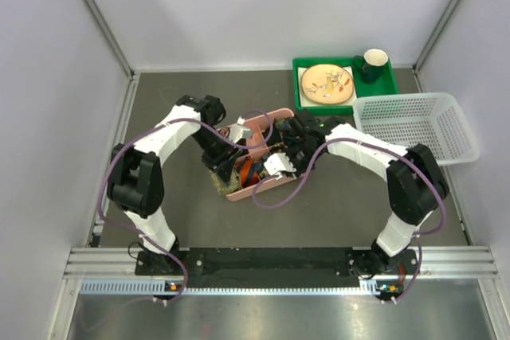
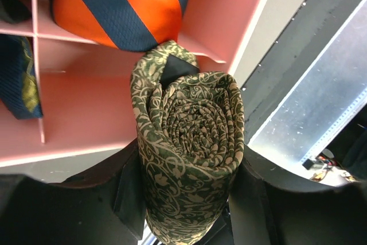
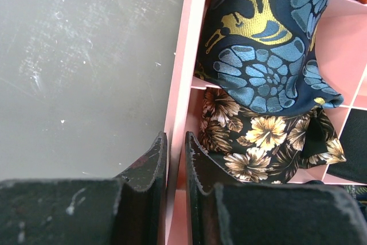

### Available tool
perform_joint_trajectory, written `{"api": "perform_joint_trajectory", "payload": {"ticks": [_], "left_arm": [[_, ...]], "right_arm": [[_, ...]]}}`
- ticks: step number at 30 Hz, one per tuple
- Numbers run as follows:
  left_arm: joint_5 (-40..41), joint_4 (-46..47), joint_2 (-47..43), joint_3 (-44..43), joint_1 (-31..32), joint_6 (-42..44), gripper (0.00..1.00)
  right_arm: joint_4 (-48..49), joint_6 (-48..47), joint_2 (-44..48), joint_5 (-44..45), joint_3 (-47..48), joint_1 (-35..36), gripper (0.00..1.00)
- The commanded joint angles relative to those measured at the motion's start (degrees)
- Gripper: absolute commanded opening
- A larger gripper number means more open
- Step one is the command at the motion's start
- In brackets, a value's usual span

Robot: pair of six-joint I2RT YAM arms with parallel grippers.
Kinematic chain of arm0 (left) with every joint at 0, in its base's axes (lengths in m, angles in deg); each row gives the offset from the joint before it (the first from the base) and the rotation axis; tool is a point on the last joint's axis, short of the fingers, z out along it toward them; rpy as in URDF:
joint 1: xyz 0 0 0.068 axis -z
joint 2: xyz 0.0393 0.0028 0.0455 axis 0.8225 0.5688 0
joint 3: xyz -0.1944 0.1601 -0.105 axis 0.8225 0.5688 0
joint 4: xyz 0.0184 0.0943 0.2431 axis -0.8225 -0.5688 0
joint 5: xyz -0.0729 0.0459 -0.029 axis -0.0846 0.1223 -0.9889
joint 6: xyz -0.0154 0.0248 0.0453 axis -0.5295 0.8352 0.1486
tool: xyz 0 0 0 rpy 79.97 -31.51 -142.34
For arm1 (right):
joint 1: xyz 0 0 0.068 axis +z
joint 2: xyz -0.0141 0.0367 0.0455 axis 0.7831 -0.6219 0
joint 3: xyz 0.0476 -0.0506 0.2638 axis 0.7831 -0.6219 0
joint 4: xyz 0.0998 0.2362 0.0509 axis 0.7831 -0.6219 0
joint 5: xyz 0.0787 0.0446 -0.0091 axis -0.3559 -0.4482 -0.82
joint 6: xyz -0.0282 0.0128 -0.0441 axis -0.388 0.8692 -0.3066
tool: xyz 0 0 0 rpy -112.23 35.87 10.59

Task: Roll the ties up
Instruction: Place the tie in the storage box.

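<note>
While clamped by left gripper (image 2: 184, 202), looks like tightly coiled tie (image 2: 189, 130), olive with tan scrolls, over tray (image 2: 86, 107). Pinched by right gripper (image 3: 175, 164), apparently: tray wall.

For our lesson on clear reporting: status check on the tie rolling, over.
Left gripper shut on rolled olive tie, at the pink tray's edge. Right gripper pinching the tray's wall. Striped tie in the next compartment; no block seen.

Dark grey table (image 1: 343, 212), pink divided organizer (image 2: 86, 113), green tray (image 1: 387, 90), white mesh basket (image 1: 414, 129) resting on it
</note>
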Motion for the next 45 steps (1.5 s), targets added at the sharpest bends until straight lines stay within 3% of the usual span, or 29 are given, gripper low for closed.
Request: {"api": "perform_joint_trajectory", "payload": {"ticks": [1,18,31,39,45], "left_arm": [[1.75,2.62,0.78,-2.96,2.09,-2.19,0.0],[12.2,5.34,2.98,-0.86,5.26,-1.05,0.0],[18.44,18.17,-0.79,5.21,7.01,-3.24,0.0],[24.78,29.85,-7.21,13.2,10.0,-3.68,0.0],[27.94,33.38,-9.15,17.25,11.32,-3.77,0.0]], "right_arm": [[-4.73,-2.82,2.97,-3.43,-1.74,1.0,0.0],[-4.2,-5.02,2.88,-3.08,-2.36,0.91,0.0],[-4.46,-5.54,2.44,-3.17,-2.1,1.0,0.0],[-4.82,-5.37,1.65,-3.43,-1.13,0.91,0.0],[-4.9,-5.11,1.12,-3.7,-0.78,1.0,0.0]]}}
